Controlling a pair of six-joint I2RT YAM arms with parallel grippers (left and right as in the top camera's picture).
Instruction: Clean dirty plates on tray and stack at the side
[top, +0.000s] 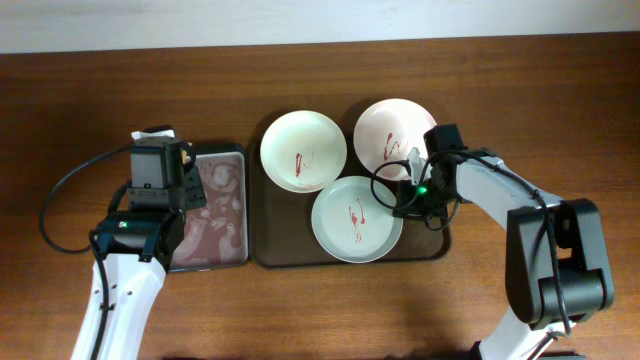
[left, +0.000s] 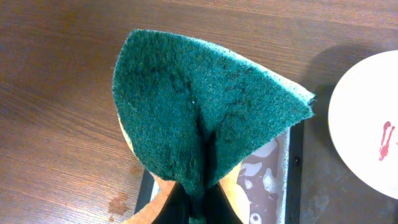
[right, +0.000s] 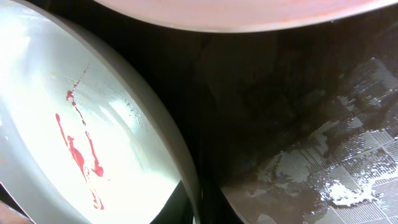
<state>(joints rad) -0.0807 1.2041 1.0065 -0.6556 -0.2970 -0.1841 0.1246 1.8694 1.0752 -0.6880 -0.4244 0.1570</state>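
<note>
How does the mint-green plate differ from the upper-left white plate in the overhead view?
Colour: the mint-green plate is pale green, the upper-left white plate cream-white. Place: the mint-green plate sits nearer the robot on the tray, the white plate at its far left corner. Contact: the right gripper looks shut on the mint-green plate's right rim; nothing touches the white plate. Both are round, shallow and streaked with red sauce.

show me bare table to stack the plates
Bare table: in front of the tray, between left arm and right arm. Another strip behind the tray. Three plates fill the tray; the right arm crowds its right side.
</note>
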